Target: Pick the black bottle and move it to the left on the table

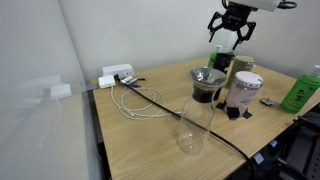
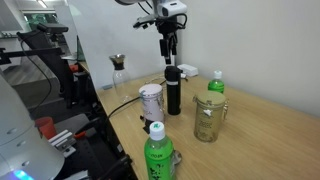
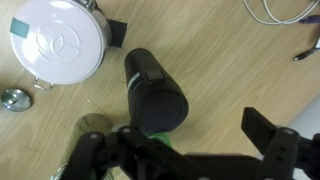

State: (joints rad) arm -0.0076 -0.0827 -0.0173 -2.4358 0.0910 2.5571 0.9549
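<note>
as the black bottle stands upright mid-frame directly under the gripper, jaws apart, a straight drop looks right.

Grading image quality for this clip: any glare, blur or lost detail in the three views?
Wrist view: black bottle sharp, gripper a dark silhouette. In an exterior view, a hazy pale panel veils the side. In an exterior view, a white foreground shape is soft.
</note>
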